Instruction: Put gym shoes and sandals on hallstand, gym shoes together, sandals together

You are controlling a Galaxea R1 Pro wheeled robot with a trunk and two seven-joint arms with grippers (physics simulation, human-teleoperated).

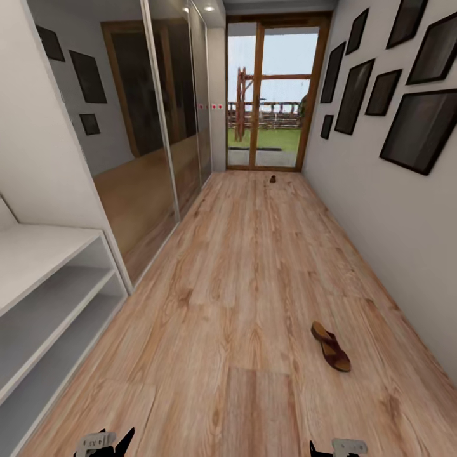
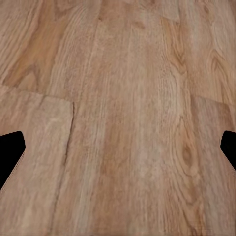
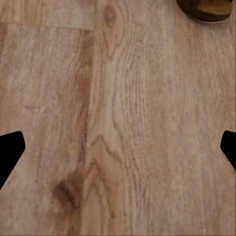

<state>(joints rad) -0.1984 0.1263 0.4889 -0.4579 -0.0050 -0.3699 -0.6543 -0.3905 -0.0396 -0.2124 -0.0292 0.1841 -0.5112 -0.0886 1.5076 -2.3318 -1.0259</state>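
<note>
Left gripper (image 2: pixel 118 147) and right gripper (image 3: pixel 118 147): both spread wide with nothing between the fingers, hanging over the light brown wood-grain plank floor (image 1: pixel 241 266). Head view catches the two of them at its lower edge, left (image 1: pixel 105 439) and right (image 1: pixel 339 447).

One brown leather open sandal with a tan footbed (image 1: pixel 331 346) lies flat on the floor, ahead of the right gripper and slightly to its outer side, apart from it. Right wrist view catches its edge (image 3: pixel 206 10).

Pale grey-white hallstand with a wide bench top and two open shelves below (image 1: pixel 44 298) sits ahead of the left gripper, off to its outer side; shelves hold nothing.

Small dark brown object (image 1: pixel 272 179) is far ahead of both grippers, on the floor near the wood-framed glass door (image 1: pixel 273 95); too small to identify.
</note>
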